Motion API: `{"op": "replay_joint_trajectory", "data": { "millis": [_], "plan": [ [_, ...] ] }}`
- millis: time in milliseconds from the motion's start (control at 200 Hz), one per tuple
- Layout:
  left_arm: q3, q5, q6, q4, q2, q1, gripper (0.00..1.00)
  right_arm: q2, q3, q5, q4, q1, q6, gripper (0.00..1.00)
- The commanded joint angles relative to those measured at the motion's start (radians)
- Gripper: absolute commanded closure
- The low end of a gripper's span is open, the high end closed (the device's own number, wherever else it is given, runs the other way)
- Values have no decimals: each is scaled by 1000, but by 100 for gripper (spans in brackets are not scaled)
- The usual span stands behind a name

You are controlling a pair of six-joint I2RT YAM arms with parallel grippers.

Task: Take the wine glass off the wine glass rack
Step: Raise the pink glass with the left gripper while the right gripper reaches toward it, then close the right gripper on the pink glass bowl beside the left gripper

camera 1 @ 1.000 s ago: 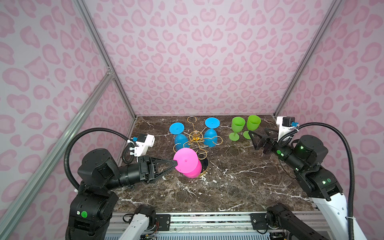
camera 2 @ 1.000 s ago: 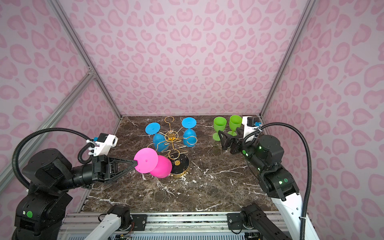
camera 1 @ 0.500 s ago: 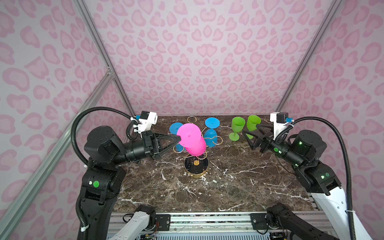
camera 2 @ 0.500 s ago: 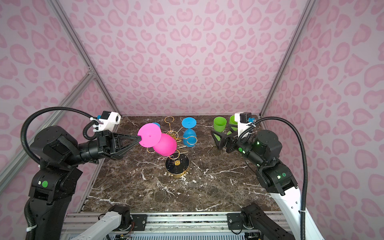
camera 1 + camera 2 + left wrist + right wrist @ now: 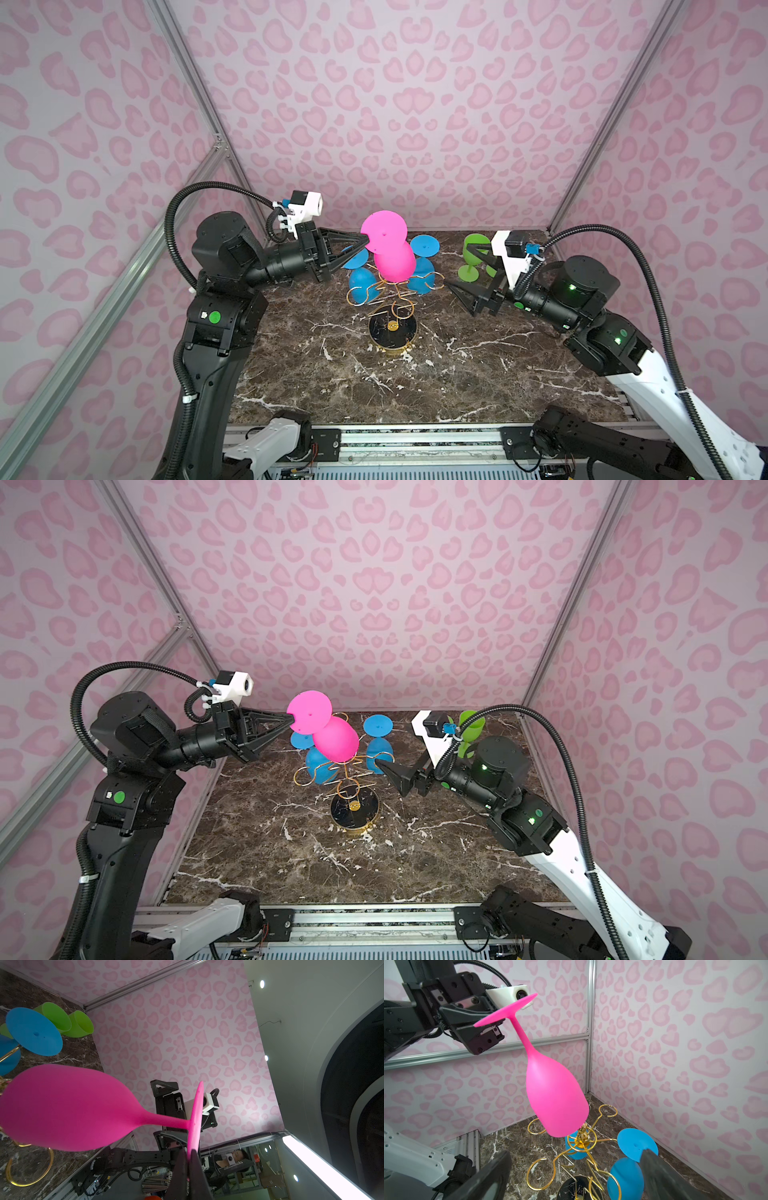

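while left gripper (image 5: pixel 366 239) pinches its foot rim, wine glass (image 5: pixel 394 262) hangs bowl-down, tilted, just over wine glass rack (image 5: pixel 392 328); right gripper (image 5: pixel 455 265) agape, empty.

Above the wine glass rack (image 5: pixel 392 328), the wine glass (image 5: pixel 394 259) — standing glasses (image 5: pixel 468 274) behind, rightward.

a robot test booth: pink-patterned walls (image 5: pixel 415 104), aluminium frame (image 5: pixel 219 143), marble tabletop (image 5: pixel 332 374).
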Motion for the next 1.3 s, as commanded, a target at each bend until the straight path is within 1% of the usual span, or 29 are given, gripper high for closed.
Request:
{"op": "replay_joint_trajectory", "data": {
  "millis": [0,90,395,530,660,775,1090,1225,1295],
  "plan": [
    [-39,-20,-32,115,-6,1,97,40,19,28,96,22,-98,2],
    [-85,-30,-74,184,-10,1,97,80,36,-1,128,32,-136,2],
    [-48,-37,-85,204,33,1,97,219,86,-76,201,47,-194,2],
    [-53,-32,-97,218,40,1,97,279,114,-81,239,47,-191,2],
    [-54,-35,-101,220,38,1,97,344,156,-93,232,47,-212,2],
    [-56,-35,-106,226,37,1,97,385,175,-107,254,46,-196,2],
    [-74,-27,-144,280,33,1,97,437,159,-77,347,33,-147,2],
    [-91,-26,-156,296,26,1,97,451,162,-75,356,30,-137,2],
    [-91,-28,-160,300,26,1,97,458,170,-79,350,30,-132,4]
  ]
}}
